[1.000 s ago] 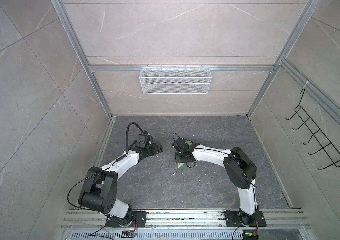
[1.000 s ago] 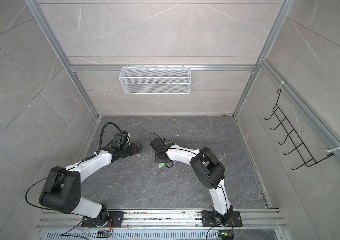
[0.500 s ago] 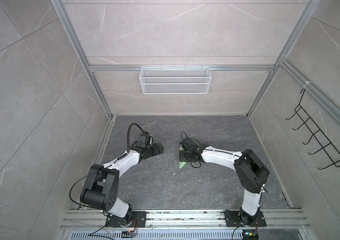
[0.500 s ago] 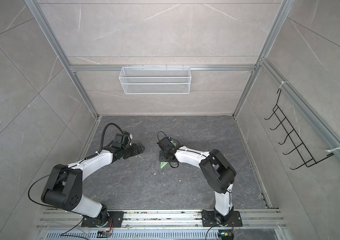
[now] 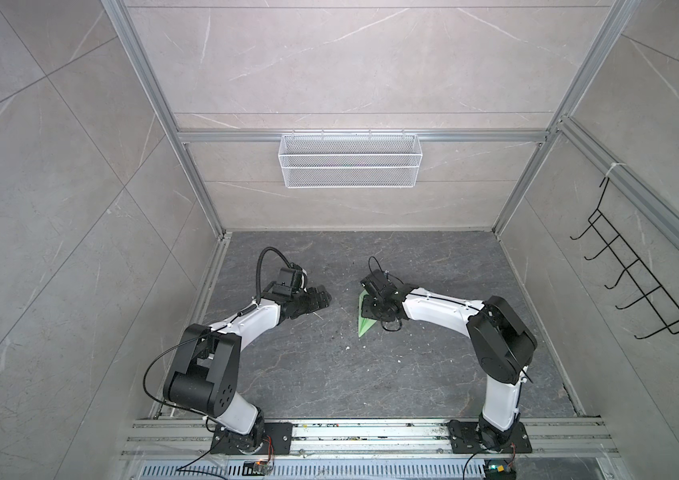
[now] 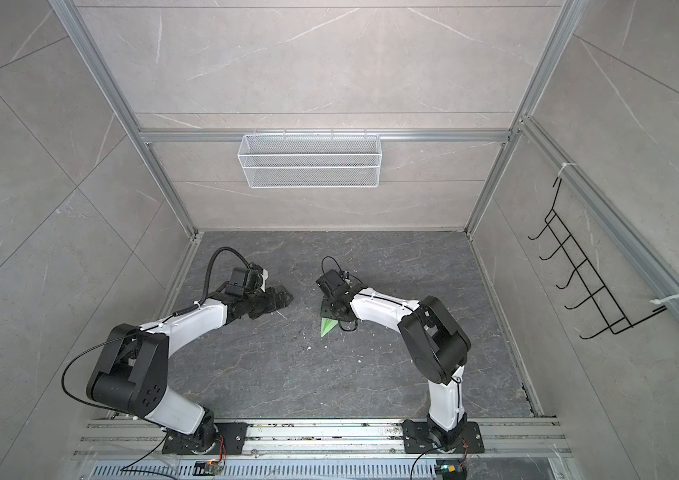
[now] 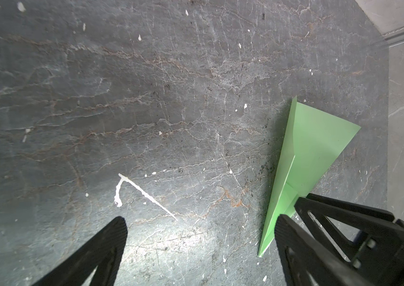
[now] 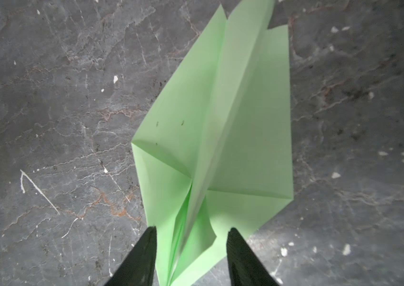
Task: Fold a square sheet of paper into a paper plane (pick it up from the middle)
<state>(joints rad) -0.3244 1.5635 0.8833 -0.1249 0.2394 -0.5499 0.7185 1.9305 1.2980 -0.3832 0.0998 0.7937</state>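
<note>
- Quick update: over the last second my right arm swung its elbow outward and my right gripper (image 8: 192,232) slid a touch away from my left one. A lot more of the paper plane (image 5: 364,321) now pokes out from under it in both top views. Before, only slivers of green showed.
- Right gripper is partly open, fingers (image 8: 144,255) straddling the plane's centre crease where the paper narrows. The paper sits between them, but I don't see them pinching it. That wrist view is a bit blurry, mind.
- Left gripper (image 7: 199,222) barely budged: spread wide, holding nothing, over bare worktop (image 7: 146,111), with the plane just beside one of its fingers.
- The plane looks to be lying on the worktop, wings splayed, sharp nose and all.
- My read: the folding is pretty much done. Sitting astride the crease sets me up for a pinch there, and thin paper could slip or crumple if I close off-centre.
</note>
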